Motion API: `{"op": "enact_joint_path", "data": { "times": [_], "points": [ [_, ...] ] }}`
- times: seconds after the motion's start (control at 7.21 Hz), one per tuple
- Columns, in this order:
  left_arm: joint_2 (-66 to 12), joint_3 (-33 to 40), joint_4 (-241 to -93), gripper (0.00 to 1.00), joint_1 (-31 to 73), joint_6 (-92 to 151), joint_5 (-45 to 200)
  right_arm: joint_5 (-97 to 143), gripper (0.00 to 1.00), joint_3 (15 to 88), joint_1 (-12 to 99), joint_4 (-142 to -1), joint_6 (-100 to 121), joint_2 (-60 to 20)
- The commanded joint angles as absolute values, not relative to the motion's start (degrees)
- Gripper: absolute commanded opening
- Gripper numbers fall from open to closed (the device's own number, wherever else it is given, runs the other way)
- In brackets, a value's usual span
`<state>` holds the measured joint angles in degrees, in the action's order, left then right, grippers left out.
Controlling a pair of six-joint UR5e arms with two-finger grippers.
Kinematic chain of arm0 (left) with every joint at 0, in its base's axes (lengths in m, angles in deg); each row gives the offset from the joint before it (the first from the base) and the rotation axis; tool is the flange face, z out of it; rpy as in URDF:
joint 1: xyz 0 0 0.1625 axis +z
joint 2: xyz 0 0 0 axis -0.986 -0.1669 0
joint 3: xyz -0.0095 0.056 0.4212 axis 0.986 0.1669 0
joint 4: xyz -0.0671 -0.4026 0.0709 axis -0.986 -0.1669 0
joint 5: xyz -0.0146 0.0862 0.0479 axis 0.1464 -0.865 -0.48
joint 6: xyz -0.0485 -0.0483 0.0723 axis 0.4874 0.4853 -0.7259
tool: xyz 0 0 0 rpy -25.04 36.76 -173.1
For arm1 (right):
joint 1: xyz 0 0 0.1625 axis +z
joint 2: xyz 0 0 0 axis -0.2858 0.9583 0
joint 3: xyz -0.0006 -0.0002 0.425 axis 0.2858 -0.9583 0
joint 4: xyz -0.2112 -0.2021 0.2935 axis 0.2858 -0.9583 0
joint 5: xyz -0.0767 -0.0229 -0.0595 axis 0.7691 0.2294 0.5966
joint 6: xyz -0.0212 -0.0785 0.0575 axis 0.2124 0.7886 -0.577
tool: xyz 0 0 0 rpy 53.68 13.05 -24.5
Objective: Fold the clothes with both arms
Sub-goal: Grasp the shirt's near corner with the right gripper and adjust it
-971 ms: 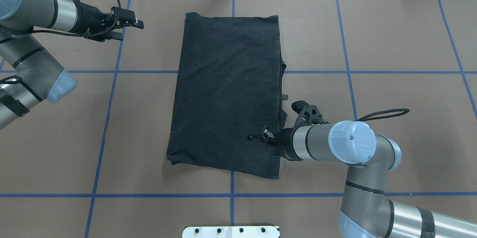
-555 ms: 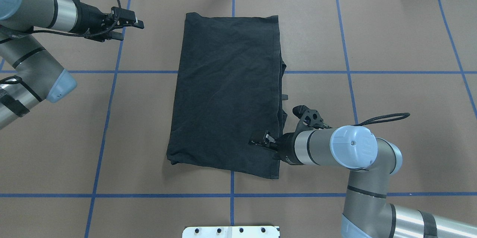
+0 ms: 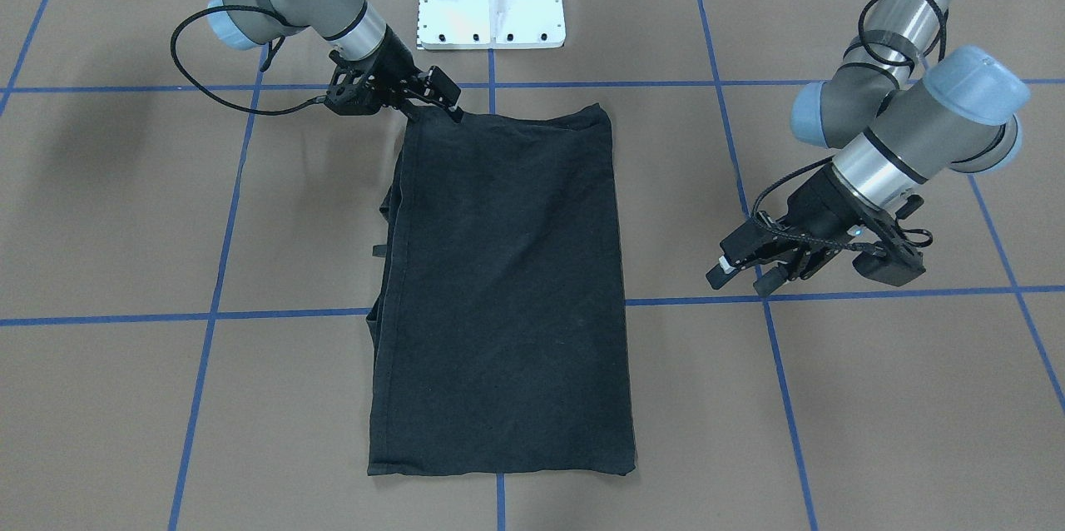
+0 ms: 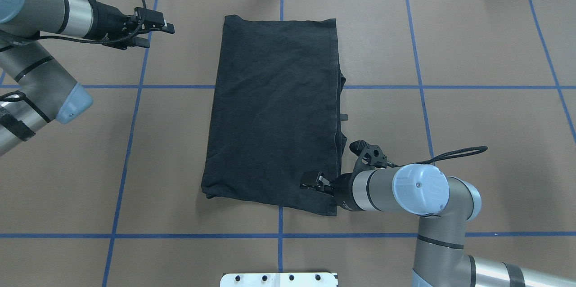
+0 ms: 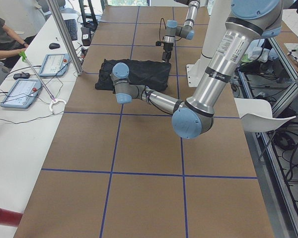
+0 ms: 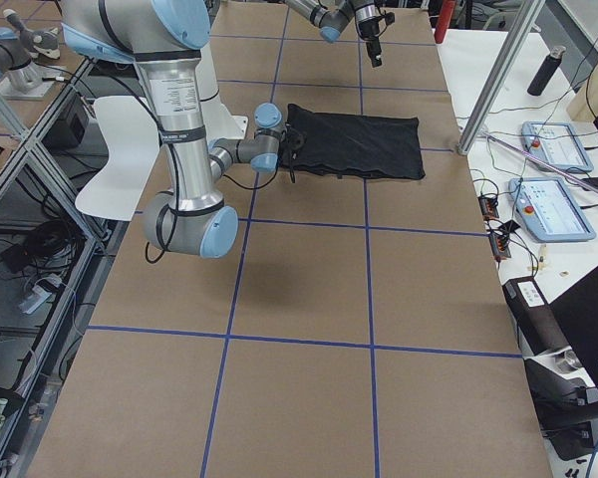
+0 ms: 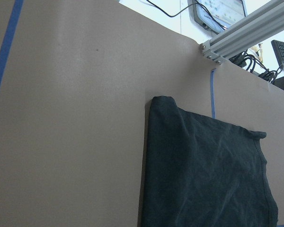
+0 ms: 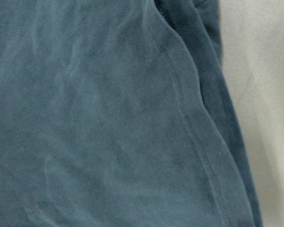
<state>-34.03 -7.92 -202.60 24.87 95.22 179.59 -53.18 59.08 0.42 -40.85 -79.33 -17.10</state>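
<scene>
Preparing the next fold of a black T-shirt [image 4: 274, 111]

Folded to a long rectangle, it lies central on the surface [image 4: 486, 35]. Right hand [image 4: 310, 184] sits low over its 5 o'clock corner, likely to grip; its closure cannot be told. Left hand [image 4: 161, 37], fingers apart, hovers clear at 10 o'clock. Brown covering, blue tape grid [image 4: 450, 86]; tablets [image 5: 52, 63] on a side bench [image 5: 20, 134].

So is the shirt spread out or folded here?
Folded lengthwise: the shirt lies as a narrow rectangle, with stacked layers showing along one long side.
</scene>
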Motion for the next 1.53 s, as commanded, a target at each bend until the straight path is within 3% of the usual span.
{"op": "enact_joint_path", "data": {
  "times": [0.0, 0.69, 0.83, 1.11, 1.25, 1.39],
  "points": [
    [-34.0, -7.8, -202.6, 1.00, 24.8, 95.2, 179.6, -53.2, 1.00, 57.8, 0.4, -40.8, -79.3, -17.2],
    [-34.0, -7.5, -202.6, 1.00, 24.8, 95.2, 179.6, -53.1, 0.99, 57.1, 0.2, -41.0, -79.4, -17.9],
    [-33.9, -7.6, -202.6, 1.00, 24.8, 95.1, 179.6, -53.1, 0.85, 57.1, 0.2, -40.9, -79.4, -17.9],
    [-34.0, -7.6, -202.6, 1.00, 24.8, 95.1, 179.6, -53.1, 0.25, 57.0, 0.2, -40.8, -79.5, -17.9],
    [-33.9, -7.6, -202.6, 1.00, 24.8, 95.1, 179.6, -53.0, 0.14, 57.1, 0.2, -40.5, -79.6, -17.9],
    [-33.9, -7.6, -202.6, 1.00, 24.8, 95.1, 179.6, -53.1, 0.16, 57.3, 0.5, -40.3, -79.6, -17.9]
  ]
}}
